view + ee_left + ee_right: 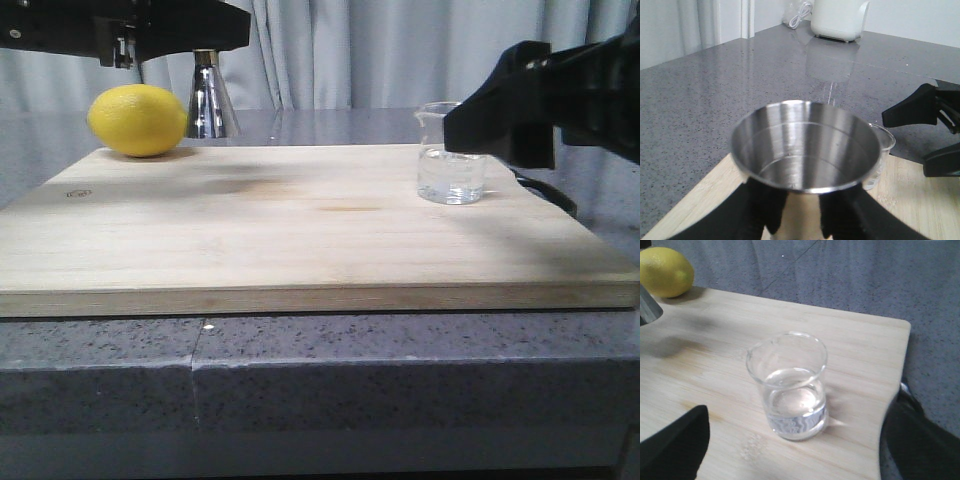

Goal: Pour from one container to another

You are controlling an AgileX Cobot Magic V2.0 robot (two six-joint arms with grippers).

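The clear glass beaker stands upright on the right of the wooden board, with clear liquid in its lower half. In the right wrist view the beaker sits between my right gripper's wide-open fingers, which do not touch it. My right gripper partly covers the beaker's rim. The steel jigger is at the board's back left, and my left gripper is shut on its waist. Its upper cup looks empty. Its base is held clear of the board.
A yellow lemon lies on the board's back left corner, beside the jigger. The board rests on a grey speckled counter. A white appliance stands far off on the counter. Curtains hang behind.
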